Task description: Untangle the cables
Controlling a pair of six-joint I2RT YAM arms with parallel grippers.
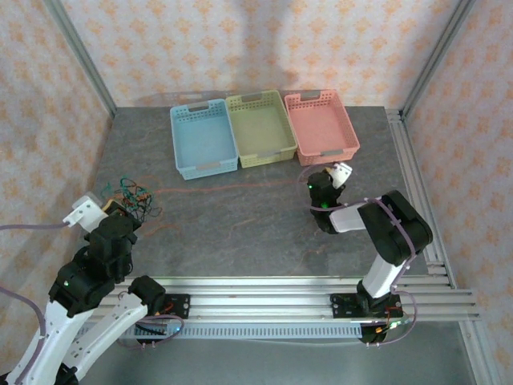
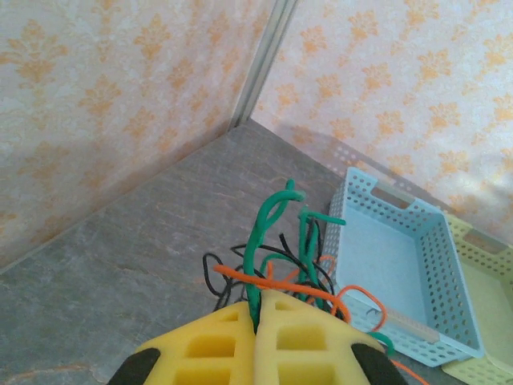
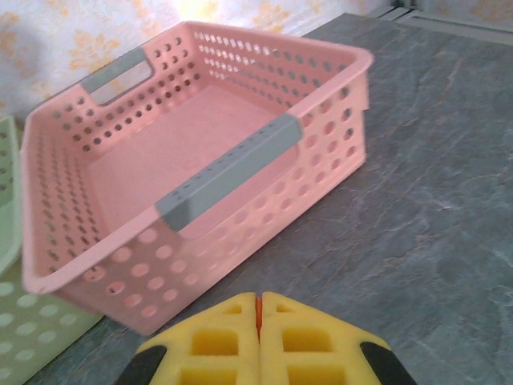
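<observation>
Cables sit bunched in a small knot of black, green and red-orange wire at the left side of the table, well apart from the three baskets at the back. The left claw is at the knot's near edge. From the left wrist, this claw has its yellow pads pressed together on a green strand that rises from the seam, with the rest of the knot just beyond and the blue basket behind it.

One red-orange strand runs from the knot across the table toward the right claw, which is just in front of the pink basket. From the right wrist, that claw is closed, with a red-orange sliver showing in the seam between its pads, and the pink basket stands just ahead. The blue basket, green basket and pink basket stand side by side, touching.
</observation>
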